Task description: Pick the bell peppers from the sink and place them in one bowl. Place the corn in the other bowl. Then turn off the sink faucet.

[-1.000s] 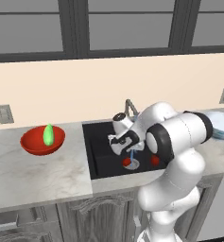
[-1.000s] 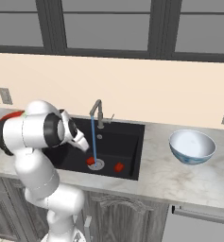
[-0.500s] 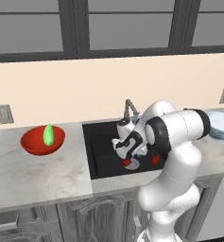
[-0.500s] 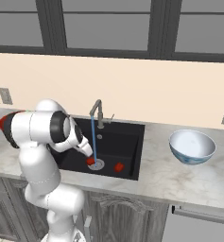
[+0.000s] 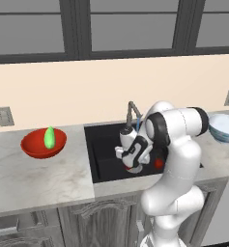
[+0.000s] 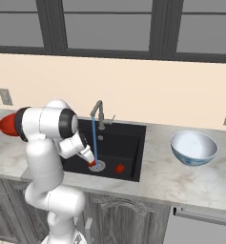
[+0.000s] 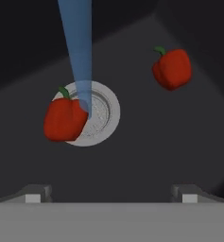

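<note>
In a kitchen with a cream wall and dark-framed cabinets, the gripper [image 7: 111,194] hangs wide apart and empty inside the black sink [image 6: 128,143]. One bell pepper [image 7: 65,119] lies on the drain's edge under the faucet [image 6: 99,113] stream, the second bell pepper [image 7: 172,69] nearby. On the marble table [image 5: 34,178], corn [image 5: 49,138] sits in the red bowl [image 5: 38,147]; the white-and-blue bowl [image 6: 194,147] stands right of the sink.

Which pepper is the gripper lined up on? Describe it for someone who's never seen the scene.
Start at the black sink, then find the round metal drain under the blue water stream. The target bell pepper sits on the drain's edge, touching the stream; the other pepper lies apart on bare sink floor.
</note>
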You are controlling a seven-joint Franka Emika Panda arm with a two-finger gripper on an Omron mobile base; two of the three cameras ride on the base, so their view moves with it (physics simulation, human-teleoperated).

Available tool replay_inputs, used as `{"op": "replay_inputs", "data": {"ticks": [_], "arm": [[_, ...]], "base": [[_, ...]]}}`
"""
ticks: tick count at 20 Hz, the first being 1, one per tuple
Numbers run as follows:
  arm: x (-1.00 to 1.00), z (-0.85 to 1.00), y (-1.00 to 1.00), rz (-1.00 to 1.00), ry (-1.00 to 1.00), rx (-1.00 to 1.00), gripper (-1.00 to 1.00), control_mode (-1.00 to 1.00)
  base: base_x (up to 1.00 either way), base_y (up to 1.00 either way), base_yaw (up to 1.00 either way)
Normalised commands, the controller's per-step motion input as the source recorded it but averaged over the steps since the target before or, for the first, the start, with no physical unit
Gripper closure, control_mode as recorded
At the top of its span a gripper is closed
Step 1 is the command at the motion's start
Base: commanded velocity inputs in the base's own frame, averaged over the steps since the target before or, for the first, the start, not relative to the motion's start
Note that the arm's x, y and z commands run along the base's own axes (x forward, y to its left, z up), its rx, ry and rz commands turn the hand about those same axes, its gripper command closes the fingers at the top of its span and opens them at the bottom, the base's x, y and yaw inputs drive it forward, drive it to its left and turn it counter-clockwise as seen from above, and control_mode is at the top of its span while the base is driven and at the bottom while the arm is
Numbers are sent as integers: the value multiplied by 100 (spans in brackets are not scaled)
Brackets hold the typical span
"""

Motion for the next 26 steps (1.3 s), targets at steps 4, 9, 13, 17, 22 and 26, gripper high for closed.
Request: {"op": "replay_inputs", "data": {"ticks": [4, 9, 13, 17, 22, 26], "arm": [[14, -23, 0, 0, 0, 1, -100, -100], [20, -20, 0, 0, 0, 0, -100, -100], [26, -17, 0, 0, 0, 0, -100, -100], [29, -18, 0, 0, 0, 0, -100, -100], [34, -22, 0, 0, 0, 0, -100, -100], [32, -24, 0, 0, 0, 0, -100, -100]], "base": [[0, 0, 0], [0, 0, 0], [0, 0, 0], [0, 0, 0], [0, 0, 0], [0, 0, 0]]}}
